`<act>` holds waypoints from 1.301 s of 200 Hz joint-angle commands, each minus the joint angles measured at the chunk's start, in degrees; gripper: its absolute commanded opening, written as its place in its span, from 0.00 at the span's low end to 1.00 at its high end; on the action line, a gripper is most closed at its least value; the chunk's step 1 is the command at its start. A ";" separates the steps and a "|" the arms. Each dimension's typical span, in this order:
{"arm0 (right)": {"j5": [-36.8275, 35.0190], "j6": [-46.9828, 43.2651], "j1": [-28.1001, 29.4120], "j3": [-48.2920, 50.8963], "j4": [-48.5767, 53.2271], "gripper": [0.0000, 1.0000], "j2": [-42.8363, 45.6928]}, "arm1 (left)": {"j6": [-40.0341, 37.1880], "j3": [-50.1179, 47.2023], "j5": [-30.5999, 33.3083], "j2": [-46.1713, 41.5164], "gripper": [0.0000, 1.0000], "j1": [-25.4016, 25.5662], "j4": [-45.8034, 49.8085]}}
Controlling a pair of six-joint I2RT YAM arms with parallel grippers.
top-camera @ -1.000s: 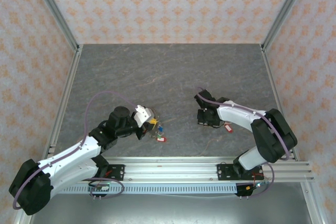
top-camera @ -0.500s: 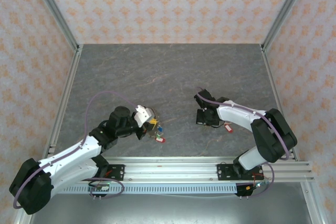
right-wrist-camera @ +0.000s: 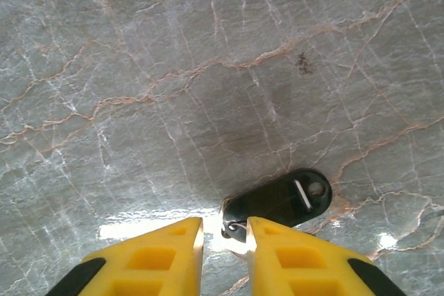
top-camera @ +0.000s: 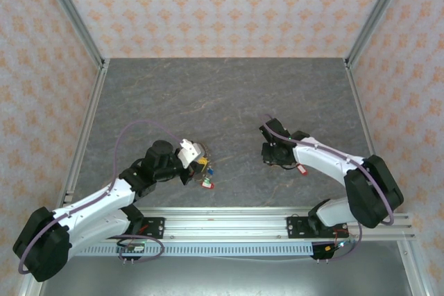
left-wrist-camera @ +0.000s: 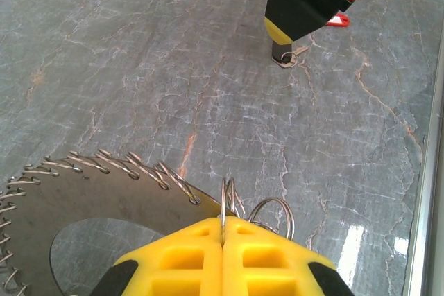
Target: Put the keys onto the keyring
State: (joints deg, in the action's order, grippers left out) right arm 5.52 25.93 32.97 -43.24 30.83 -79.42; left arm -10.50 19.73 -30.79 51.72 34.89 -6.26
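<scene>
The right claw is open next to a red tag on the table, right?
Not quite: that tag is black, not red. The right wrist view shows the black tag lying on the table just past the fingertips of the open right claw.

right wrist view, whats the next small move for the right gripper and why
Probably close the right gripper on the small wire loop at the black tag's end: the loop lies on the table between the open fingers, not yet pinched.
</scene>
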 commanded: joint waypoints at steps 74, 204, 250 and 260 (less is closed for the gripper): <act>2.90 -0.12 0.30 -1.46 2.21 0.13 -7.01 | -0.57 -0.72 2.90 -2.77 0.00 0.31 1.18; 5.65 -0.71 0.31 -0.49 -2.65 0.05 -0.24 | -0.50 -0.15 3.62 -2.07 0.00 0.31 0.90; 1.09 -0.69 0.27 0.35 -1.34 0.14 1.39 | -0.72 0.31 3.74 -0.95 0.00 0.27 1.14; -0.73 -0.88 0.36 0.56 -0.71 0.18 1.31 | -0.83 0.40 3.70 -0.67 0.00 0.27 1.07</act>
State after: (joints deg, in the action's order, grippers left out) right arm 10.22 25.32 32.97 -43.72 28.25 -79.29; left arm -10.52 19.33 -27.99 50.37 34.89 -5.23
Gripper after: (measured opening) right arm 0.138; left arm 0.040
